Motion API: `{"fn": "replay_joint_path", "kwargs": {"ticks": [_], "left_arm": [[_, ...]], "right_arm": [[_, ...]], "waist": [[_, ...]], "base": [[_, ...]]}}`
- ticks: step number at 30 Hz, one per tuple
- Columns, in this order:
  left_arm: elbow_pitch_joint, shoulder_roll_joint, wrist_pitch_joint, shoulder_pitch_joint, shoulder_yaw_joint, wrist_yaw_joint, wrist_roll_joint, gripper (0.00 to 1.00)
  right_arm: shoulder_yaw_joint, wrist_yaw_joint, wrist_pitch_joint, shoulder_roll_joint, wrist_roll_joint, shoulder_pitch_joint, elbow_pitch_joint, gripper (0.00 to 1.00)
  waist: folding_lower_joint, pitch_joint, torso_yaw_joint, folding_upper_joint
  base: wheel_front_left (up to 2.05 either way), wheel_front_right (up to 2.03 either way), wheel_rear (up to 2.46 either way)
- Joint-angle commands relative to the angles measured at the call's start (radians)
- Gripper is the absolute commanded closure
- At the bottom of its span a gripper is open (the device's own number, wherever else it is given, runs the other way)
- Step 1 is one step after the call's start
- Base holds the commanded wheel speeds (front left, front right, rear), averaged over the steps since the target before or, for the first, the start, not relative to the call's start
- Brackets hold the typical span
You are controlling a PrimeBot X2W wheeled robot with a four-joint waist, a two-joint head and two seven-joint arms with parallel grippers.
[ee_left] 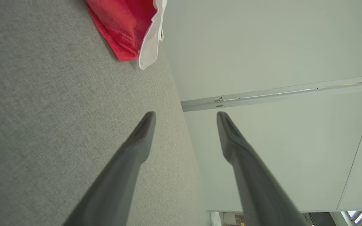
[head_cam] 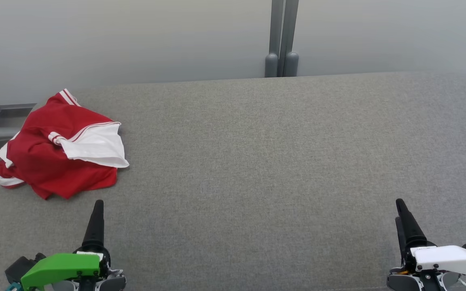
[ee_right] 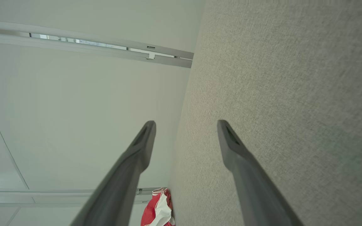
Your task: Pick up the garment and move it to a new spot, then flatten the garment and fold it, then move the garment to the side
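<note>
1. Garment (head_cam: 59,149): red with white panels and trim, crumpled in a heap at the far left corner of the grey bench (head_cam: 257,161), reaching its left edge.
2. Left gripper (ee_left: 185,116): released, fingers spread, nothing between them; near the garment's front side, not touching it.
3. Right gripper (ee_right: 185,124): released and empty; at the bench's near right, well apart from the garment.
4. Grey post (head_cam: 281,40): upright against the pale wall behind the bench.

Left wrist view: garment (ee_left: 123,28) up-left of the jaws, clipped by the top edge. Right wrist view: garment (ee_right: 157,208) low between the jaws, small, cut by the bottom edge. Crumpled, layers overlapping: type unreadable, underside hidden.
</note>
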Motion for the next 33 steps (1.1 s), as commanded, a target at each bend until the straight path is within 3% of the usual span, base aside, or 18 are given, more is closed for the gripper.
{"fn": "replay_joint_path", "kwargs": {"ticks": [1, 26, 33], "left_arm": [[-0.019, 0.005, -0.014, -0.001, -0.004, 0.011, 0.059, 0.00], [0.014, 0.057, -0.103, -0.006, -0.124, 0.095, 0.513, 0.00], [0.033, 0.087, -0.127, -0.024, -0.170, 0.133, 0.646, 0.00]], "right_arm": [[0.005, 0.000, -0.014, -0.008, -0.052, -0.010, -0.003, 0.00], [0.031, 0.000, -0.090, -0.011, -0.595, -0.060, 0.060, 0.00], [0.052, 0.001, -0.066, -0.012, -0.812, -0.073, 0.048, 0.00]], "waist": [[0.0000, -0.004, 0.000, -0.0001], [0.0000, -0.021, 0.001, -0.0001], [0.0000, -0.027, 0.003, -0.0001]], "base": [[0.00, 0.00, 0.00], [0.00, 0.00, 0.00], [0.00, 0.00, 0.00]]}}
